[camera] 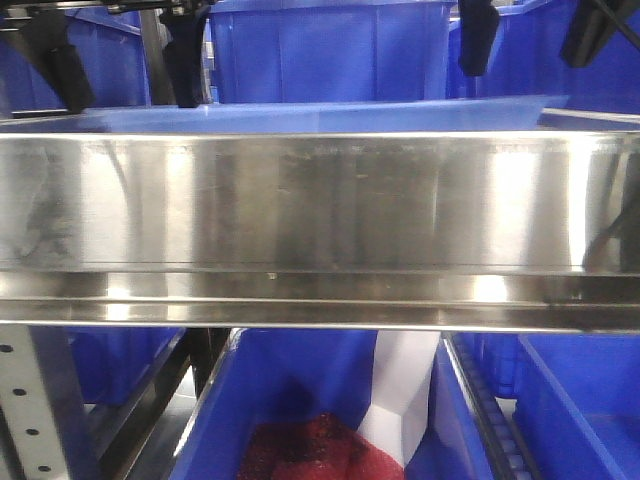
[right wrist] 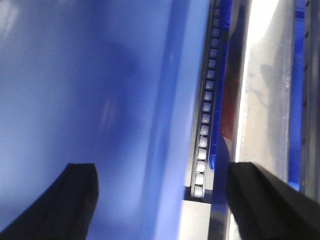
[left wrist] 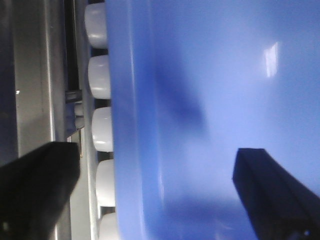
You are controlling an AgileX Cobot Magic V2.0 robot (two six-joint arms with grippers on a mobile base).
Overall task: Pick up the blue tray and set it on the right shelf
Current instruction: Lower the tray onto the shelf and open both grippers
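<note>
With both our grippers, left [left wrist: 155, 195] and right [right wrist: 160, 200], spread wide over the blue tray [camera: 300, 117], it could snag the right shelf [camera: 320, 215] rail.

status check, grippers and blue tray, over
Left gripper open, astride the blue tray rim. Right gripper open, likewise. Tray on shelf rollers. Nothing blocking.

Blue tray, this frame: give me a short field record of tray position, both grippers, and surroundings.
tray: shallow glossy periwinkle-blue plastic tray, resting behind the brushed stainless-steel shelf rail
support: white rollers beside the tray's rim
left gripper: open, fingers straddling the tray's rim
right gripper: open, fingers straddling the tray's edge
surroundings: deep dark-blue storage bins behind and below
</note>
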